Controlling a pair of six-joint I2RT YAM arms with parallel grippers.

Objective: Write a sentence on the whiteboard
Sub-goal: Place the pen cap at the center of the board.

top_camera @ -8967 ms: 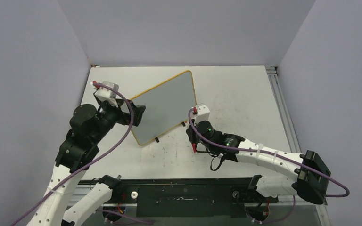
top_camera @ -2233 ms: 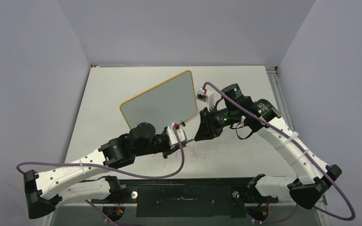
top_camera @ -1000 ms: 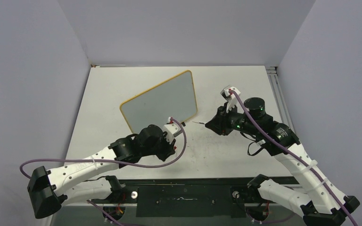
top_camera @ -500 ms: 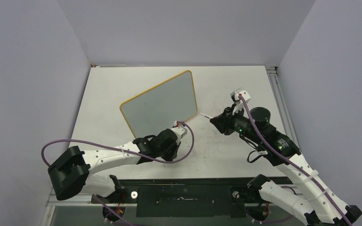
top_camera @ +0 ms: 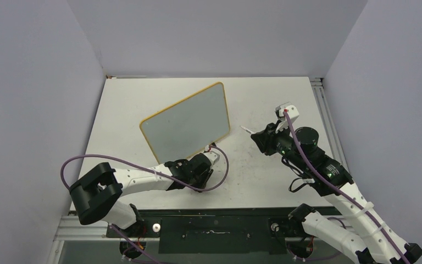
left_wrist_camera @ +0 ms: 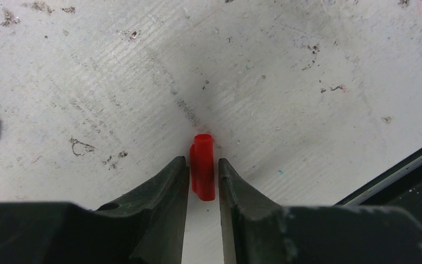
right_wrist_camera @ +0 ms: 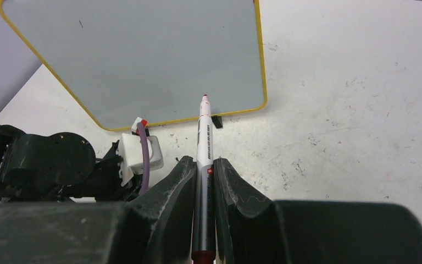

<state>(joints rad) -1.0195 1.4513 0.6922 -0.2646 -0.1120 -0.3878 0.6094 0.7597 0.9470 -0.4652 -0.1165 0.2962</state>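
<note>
Zero letters yet on the pale grey-white, yellow-framed whiteboard [top_camera: 189, 124], which stands blank at mid-table. Right gripper [right_wrist_camera: 203, 160] clamps an uncapped grey-white marker [right_wrist_camera: 204, 137], tip near the board, not touching. Left gripper [left_wrist_camera: 204, 161] straddles a small red cap [left_wrist_camera: 203, 173] on the tabletop [left_wrist_camera: 286, 82]; gripped or let go, can't tell. All writing left.

Table [top_camera: 275, 99]: you've got a white top, scuffed and speckled with dark marks all over.
Marker [right_wrist_camera: 204, 143]: white-and-grey barrel, red nib bare, pointing away in your right wrist view.
Red cap [left_wrist_camera: 203, 168]: small, close over the tabletop; touching or not, you can't tell.
Walls [top_camera: 209, 33]: plain lilac-grey on three sides.
Rail [top_camera: 328, 126]: metal, along the table's right edge.
</note>
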